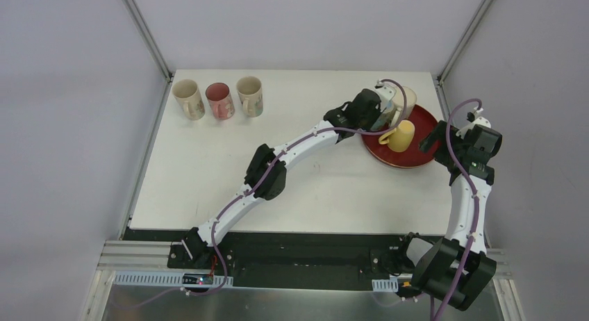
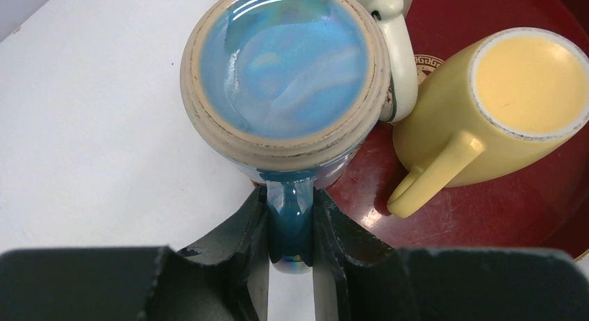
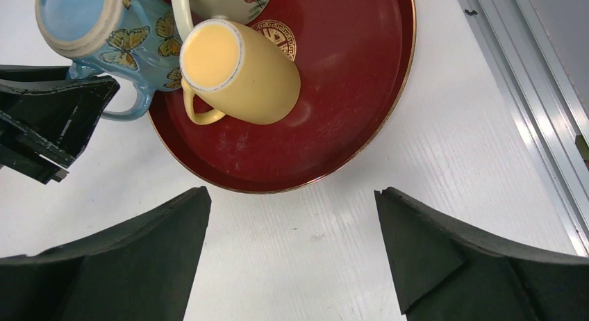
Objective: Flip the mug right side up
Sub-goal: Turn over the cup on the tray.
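A blue butterfly mug (image 2: 285,64) is upside down, base up, at the left edge of the red tray (image 2: 486,217). My left gripper (image 2: 290,196) is shut on its blue handle; in the top view the gripper (image 1: 375,112) hides most of the mug. The mug also shows in the right wrist view (image 3: 104,22). A yellow mug (image 1: 401,135) stands upside down on the tray (image 1: 417,158), and shows in both wrist views (image 2: 507,105) (image 3: 239,71). My right gripper (image 3: 292,192) is open and empty over the table just beside the tray's near rim (image 3: 347,92); in the top view it (image 1: 434,137) is at the tray's right.
A cream mug (image 1: 406,99) sits on the tray behind the blue one, its handle (image 2: 399,50) against the blue mug. Three upright mugs (image 1: 189,99) (image 1: 220,100) (image 1: 251,95) stand in a row at the back left. A metal rail (image 3: 542,126) borders the table's right edge.
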Action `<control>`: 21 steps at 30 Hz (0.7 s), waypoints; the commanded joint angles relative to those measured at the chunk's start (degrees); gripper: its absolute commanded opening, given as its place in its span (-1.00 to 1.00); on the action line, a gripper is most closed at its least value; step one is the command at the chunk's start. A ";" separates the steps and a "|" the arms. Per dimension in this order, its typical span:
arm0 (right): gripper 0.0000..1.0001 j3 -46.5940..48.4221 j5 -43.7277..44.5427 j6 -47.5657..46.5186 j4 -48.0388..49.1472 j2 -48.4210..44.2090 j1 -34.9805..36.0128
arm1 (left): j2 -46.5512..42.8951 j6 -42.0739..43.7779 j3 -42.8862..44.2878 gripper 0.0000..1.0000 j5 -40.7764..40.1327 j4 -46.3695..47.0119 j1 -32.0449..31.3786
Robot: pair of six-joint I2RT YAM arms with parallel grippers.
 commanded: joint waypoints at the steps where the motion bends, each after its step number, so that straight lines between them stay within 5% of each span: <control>1: 0.98 -0.30 -1.47 0.71 1.88 -0.11 -0.52 | -7.19 -0.82 5.46 -1.00 -0.73 5.39 0.82; 21: 0.98 0.38 -4.95 2.31 1.79 0.27 -0.51 | -16.93 -2.16 5.81 -1.00 0.57 -0.94 2.32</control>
